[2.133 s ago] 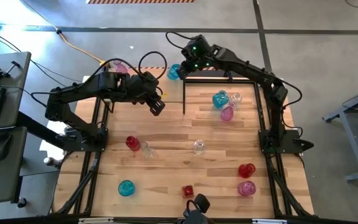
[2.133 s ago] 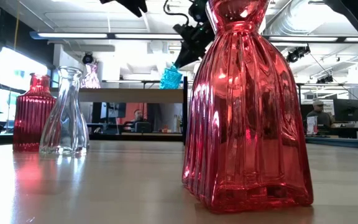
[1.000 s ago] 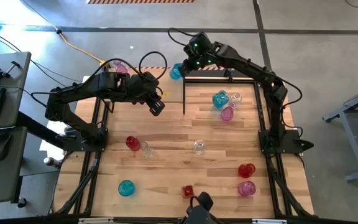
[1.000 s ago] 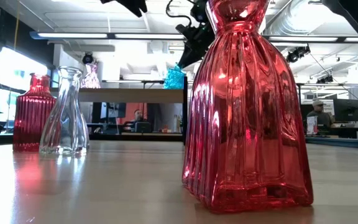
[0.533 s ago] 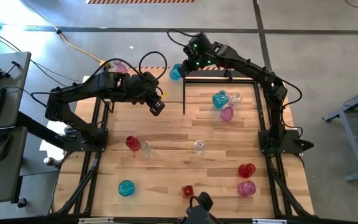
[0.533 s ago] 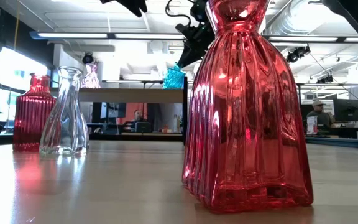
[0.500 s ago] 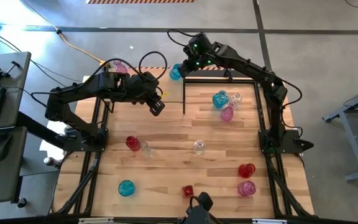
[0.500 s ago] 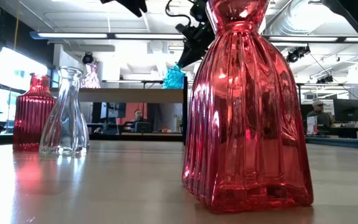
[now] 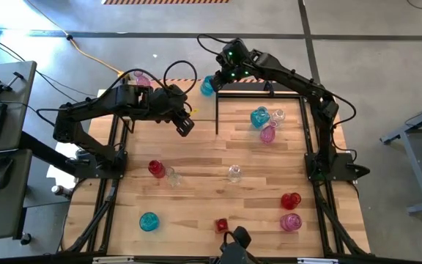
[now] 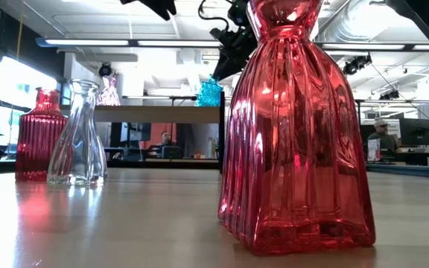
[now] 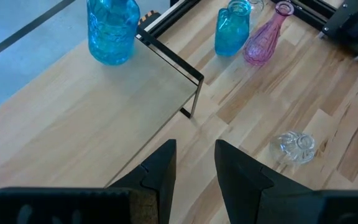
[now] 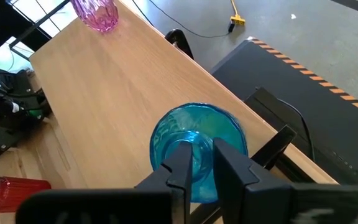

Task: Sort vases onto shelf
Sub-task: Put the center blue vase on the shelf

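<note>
Teal-blue vase (image 12: pixel 196 148) standing upright on shelf (image 12: pixel 123 93), at corner nearest right arm. Right gripper (image 12: pixel 197 160) straight over it, fingers just starting to open at its rim, with barely any gap. Pink vase (image 12: pixel 96 12) at shelf's opposite end, well apart. Left gripper (image 11: pixel 191 163) hovering above shelf's table-side edge, fingers slightly parted, holding nothing. Blue jug-shaped vase (image 11: pixel 232 28) and pink bottle vase (image 11: pixel 265 37) off shelf, side by side on tabletop (image 11: pixel 328 124)
</note>
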`<state>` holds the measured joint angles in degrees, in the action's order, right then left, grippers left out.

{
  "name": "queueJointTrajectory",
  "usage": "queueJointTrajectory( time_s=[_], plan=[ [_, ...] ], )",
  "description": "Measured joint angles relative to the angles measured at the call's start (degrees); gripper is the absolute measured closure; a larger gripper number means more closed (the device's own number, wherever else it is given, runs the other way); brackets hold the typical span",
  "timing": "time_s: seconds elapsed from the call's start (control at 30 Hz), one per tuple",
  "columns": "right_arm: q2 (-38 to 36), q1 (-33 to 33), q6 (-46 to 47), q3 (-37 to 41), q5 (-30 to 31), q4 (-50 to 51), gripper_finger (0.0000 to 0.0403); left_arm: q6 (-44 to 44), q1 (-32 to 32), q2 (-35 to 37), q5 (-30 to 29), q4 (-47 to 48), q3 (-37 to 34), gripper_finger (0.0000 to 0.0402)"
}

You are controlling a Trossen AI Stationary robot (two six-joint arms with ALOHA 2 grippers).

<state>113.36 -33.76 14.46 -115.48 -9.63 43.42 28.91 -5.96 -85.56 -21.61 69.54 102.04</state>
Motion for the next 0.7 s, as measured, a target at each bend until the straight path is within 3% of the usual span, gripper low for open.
queueJointTrajectory(
  time_s=[0.7],
  plan=[
    [1.2,0.4,1.0,-0.1,0.4,-3.6,0.0363,-0.6,0.0,0.0,0.0,0.0,0.0,0.0301]
  ],
)
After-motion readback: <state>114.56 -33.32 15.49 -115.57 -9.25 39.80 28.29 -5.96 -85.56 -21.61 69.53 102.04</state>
